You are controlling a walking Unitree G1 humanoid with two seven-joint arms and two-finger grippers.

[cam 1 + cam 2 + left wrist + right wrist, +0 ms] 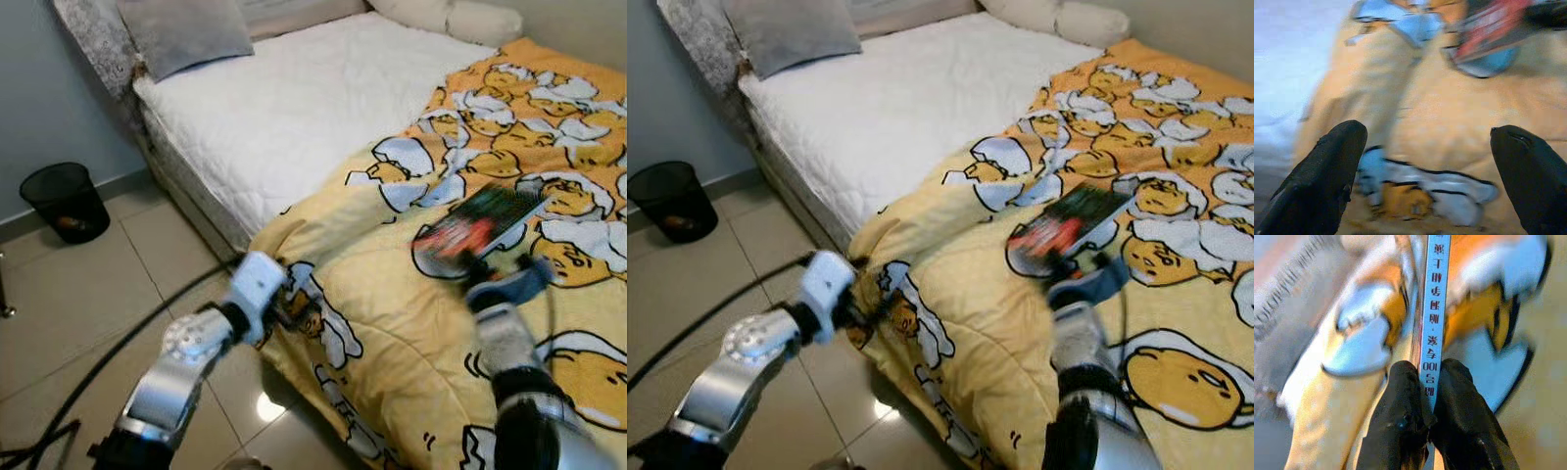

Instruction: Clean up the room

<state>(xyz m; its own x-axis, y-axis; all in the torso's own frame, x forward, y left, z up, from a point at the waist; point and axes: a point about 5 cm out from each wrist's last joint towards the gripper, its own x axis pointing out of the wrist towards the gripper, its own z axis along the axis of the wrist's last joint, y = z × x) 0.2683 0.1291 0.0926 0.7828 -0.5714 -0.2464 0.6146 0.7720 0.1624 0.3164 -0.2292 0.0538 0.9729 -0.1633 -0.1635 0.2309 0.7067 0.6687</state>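
Above the yellow blanket (392, 323), right gripper (1426, 382) pinches a book (478, 227); left gripper (1430, 161) spread.

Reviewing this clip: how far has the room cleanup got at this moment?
Done: nothing looks finished; the yellow cartoon blanket lies rumpled across the bed, spilling over the edge toward the floor.
In hand: the right gripper is shut on a book, held over the blanket.
Left: putting the book away and straightening the blanket. The left gripper is open at the blanket's edge. A black wastebasket stands by the wall.
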